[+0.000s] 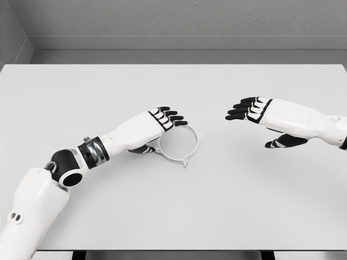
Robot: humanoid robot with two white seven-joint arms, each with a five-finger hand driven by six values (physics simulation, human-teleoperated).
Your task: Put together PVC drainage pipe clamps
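Single head view, white desk (173, 216) against a grey wall. One task part in sight: a white ring-shaped pipe clamp (181, 143) with small tabs at its right side and lower edge, lying flat near the desk's middle.

Left hand (162, 122) sits over the clamp's left rim, its fingers (174, 118) extended across the top of the ring, thumb tucked underneath on the near side. Looks like a pinch on the rim, but actual contact is hard to confirm; the ring appears to be on the desk, not lifted.

Right hand (263, 114) hovers well apart to the right, palm down, fingers (241, 111) straight and relaxed, thumb hanging below, holding nothing.

Step in hand, as I judge it: securing the clamp ring with the left hand. No mating piece or pipe visible anywhere.

Next move likely calls for firming up the left grip on the rim, lifting or steadying the ring, then bringing the right hand in toward the tabbed side to support or close it. Risk: the thin rim slipping out of a shallow pinch.
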